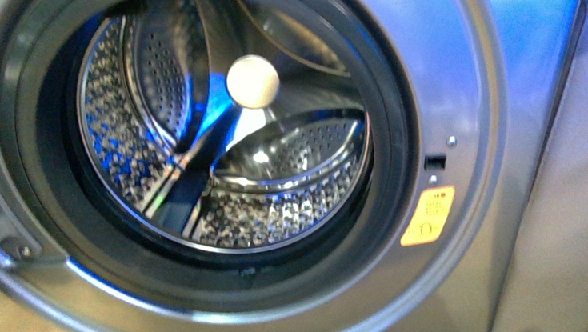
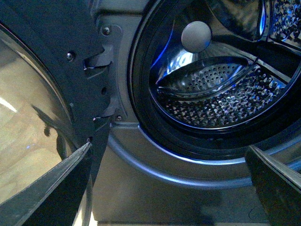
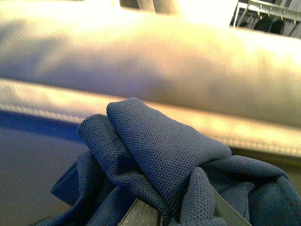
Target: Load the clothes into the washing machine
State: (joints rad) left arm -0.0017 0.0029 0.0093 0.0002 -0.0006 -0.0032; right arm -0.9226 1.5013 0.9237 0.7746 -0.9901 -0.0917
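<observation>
One load: my right gripper (image 3: 181, 214) is pinching the clothes (image 3: 160, 150) clear of the washing machine (image 1: 460, 79), my left gripper (image 2: 169, 147) gaping empty before its drum (image 1: 278, 207).

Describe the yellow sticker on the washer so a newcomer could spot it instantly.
Find the silver-grey washing machine and the dark gasket around its round opening. On the metal ring at the opening's lower right, just below a small dark latch slot, sits the sticker. It is the only yellow-orange patch on the grey front.
</observation>
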